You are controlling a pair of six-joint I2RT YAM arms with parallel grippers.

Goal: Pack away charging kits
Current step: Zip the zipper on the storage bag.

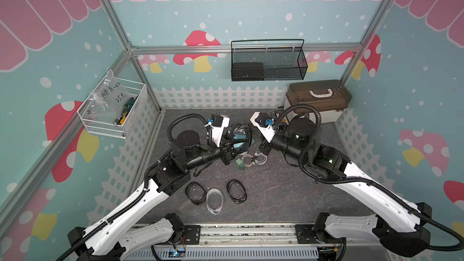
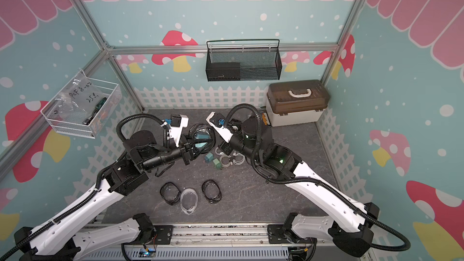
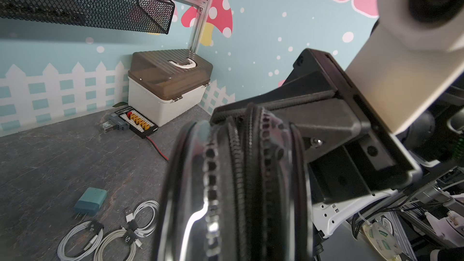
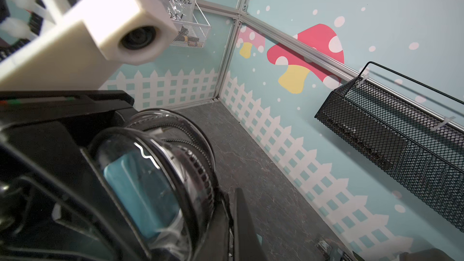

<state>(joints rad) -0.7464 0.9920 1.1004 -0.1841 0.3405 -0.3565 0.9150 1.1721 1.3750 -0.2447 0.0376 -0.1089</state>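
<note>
A black-rimmed, clear-windowed pouch is held on edge above the mat, with my left gripper shut on it. A teal charger shows through its window. In the left wrist view the pouch fills the middle and hides the fingers. My right gripper is shut on the pouch's zip edge from the other side. Loose on the mat lie a teal charger, a green charger and three coiled white cables. Two black-rimmed pouches and a clear pouch lie nearer the front.
A beige box with a brown lid stands at the back right, and a black board with orange connectors and red wire lies in front of it. On the back wall hangs a black mesh basket. A white wire basket hangs on the left wall.
</note>
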